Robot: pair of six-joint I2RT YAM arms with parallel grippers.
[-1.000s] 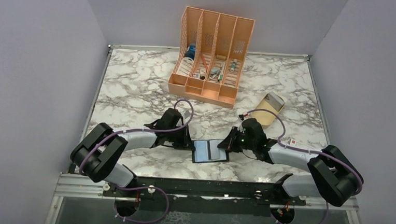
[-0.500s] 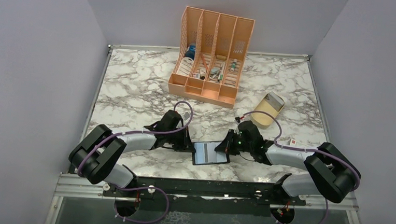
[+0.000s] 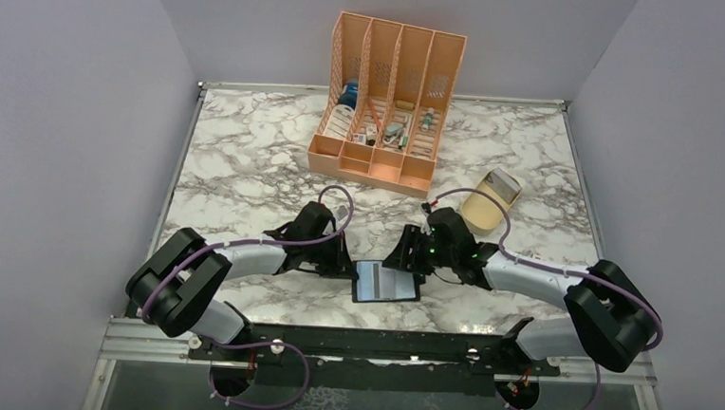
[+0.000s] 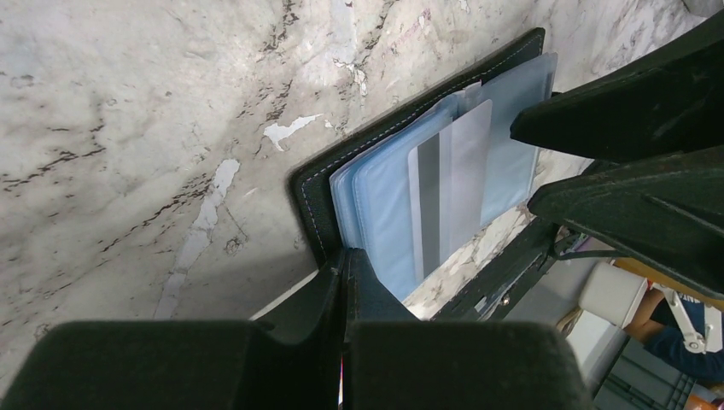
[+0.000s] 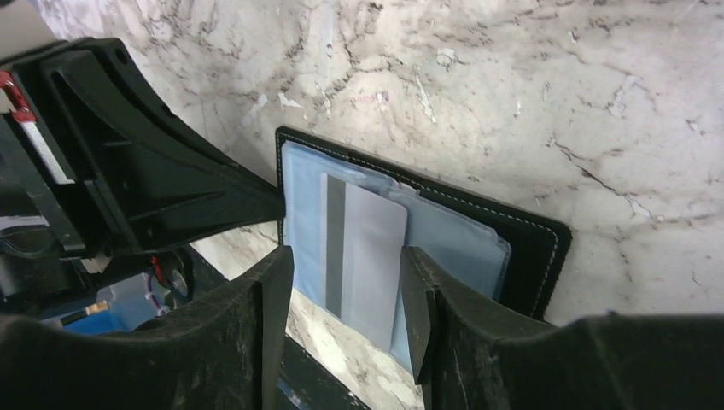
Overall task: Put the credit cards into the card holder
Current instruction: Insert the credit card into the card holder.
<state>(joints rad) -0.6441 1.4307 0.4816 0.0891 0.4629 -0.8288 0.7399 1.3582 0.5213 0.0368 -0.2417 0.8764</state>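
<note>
The card holder (image 3: 360,283) lies open near the table's front edge, black cover down and bluish clear pockets (image 5: 300,205) up. One pale credit card (image 5: 367,248) with a dark stripe rests on the pockets. I cannot tell how far its far end is tucked into a pocket. My right gripper (image 5: 346,295) is open just above the card's near end, one finger on each side and neither touching it. My left gripper (image 4: 346,260) is shut, with its tips against the holder's left edge (image 4: 312,201). The card (image 4: 448,192) also shows in the left wrist view.
A tall orange slotted organizer (image 3: 387,102) with small items stands at the back centre. A beige oval dish (image 3: 490,199) sits to the right, behind my right arm. The table's front edge (image 3: 381,311) runs just below the holder.
My right gripper has opened and let go of the card, which now lies on the pockets. The gripper has also shifted a little to the left. The left arm has not moved.
</note>
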